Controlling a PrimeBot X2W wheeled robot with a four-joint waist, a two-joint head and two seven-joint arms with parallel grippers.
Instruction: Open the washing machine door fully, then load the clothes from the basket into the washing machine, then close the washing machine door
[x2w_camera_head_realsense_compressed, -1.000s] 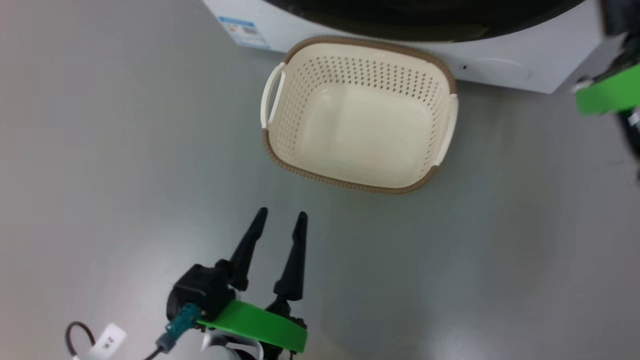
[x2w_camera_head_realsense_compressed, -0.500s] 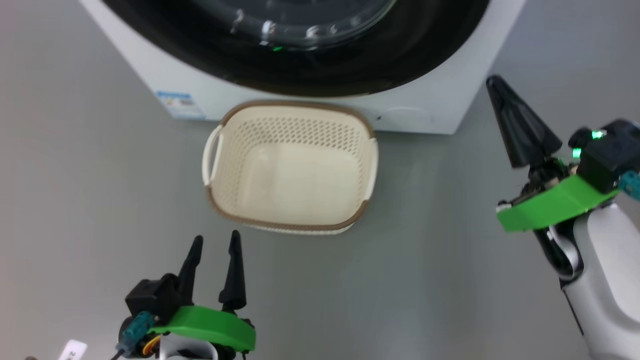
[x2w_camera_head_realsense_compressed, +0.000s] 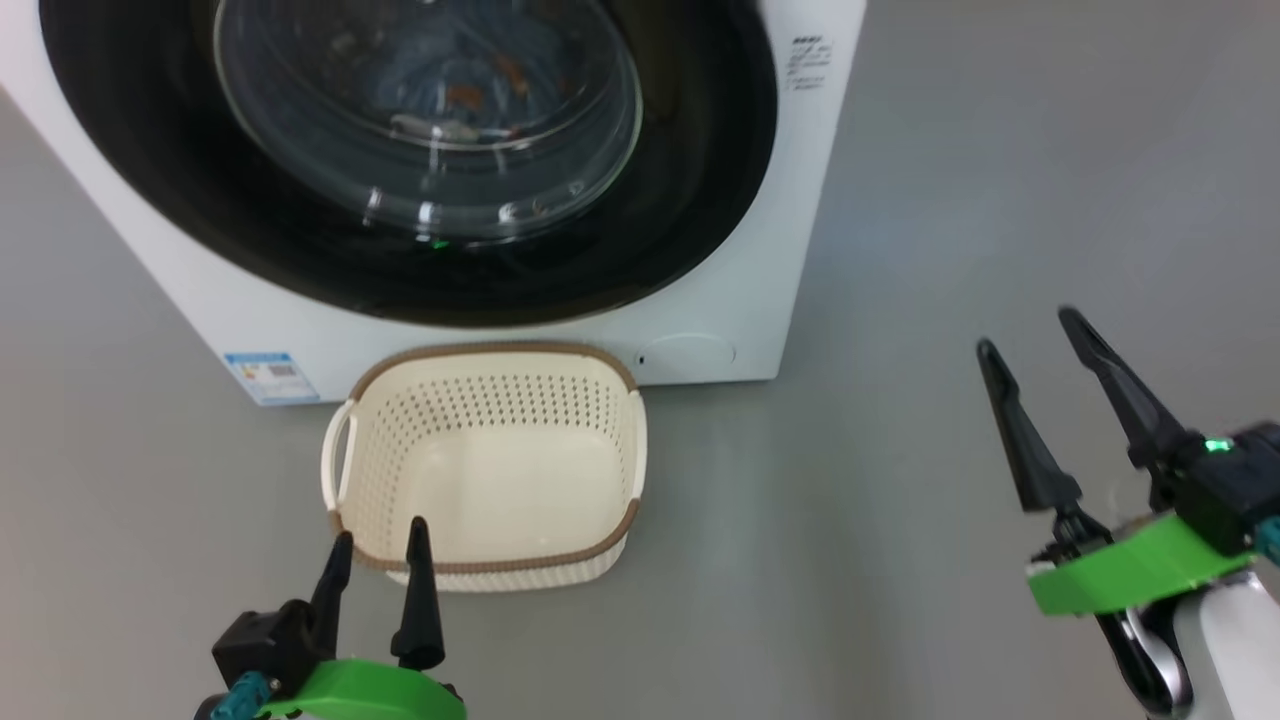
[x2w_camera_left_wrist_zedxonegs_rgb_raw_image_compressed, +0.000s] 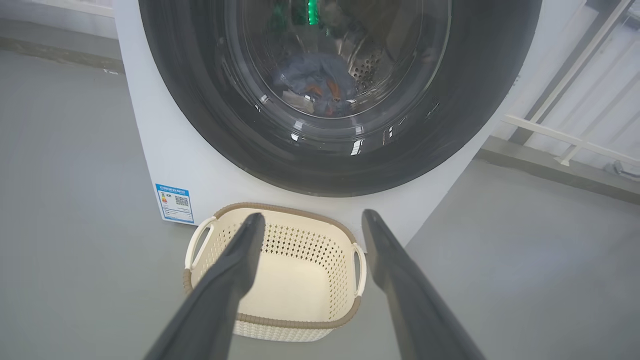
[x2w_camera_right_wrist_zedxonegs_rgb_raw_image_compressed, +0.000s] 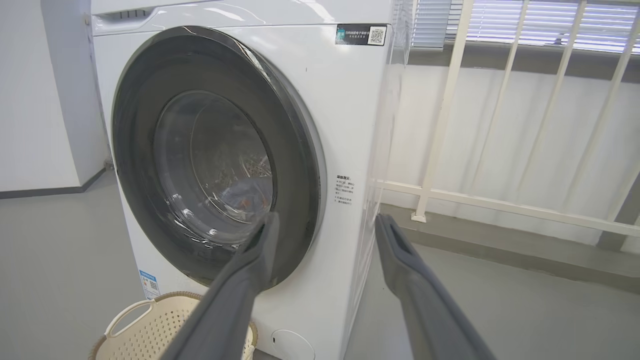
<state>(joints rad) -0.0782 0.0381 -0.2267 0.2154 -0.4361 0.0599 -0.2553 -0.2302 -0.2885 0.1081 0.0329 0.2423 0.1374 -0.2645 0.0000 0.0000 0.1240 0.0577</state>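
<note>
White front-loader washing machine: round black-rimmed glass door shut flush, light-blue printed clothes behind its glass. Cream perforated plastic basket on grey floor, just before the machine. Left gripper fingers apart at basket's near rim; right gripper fingers apart, well right.

Washing machine seen at an angle. Door sits shut, flush with the front. Blue clothes with orange specks lie low behind the glass. Basket on floor at machine's foot. Right gripper: fingers spread wide, nothing between. White railing at right.
</note>
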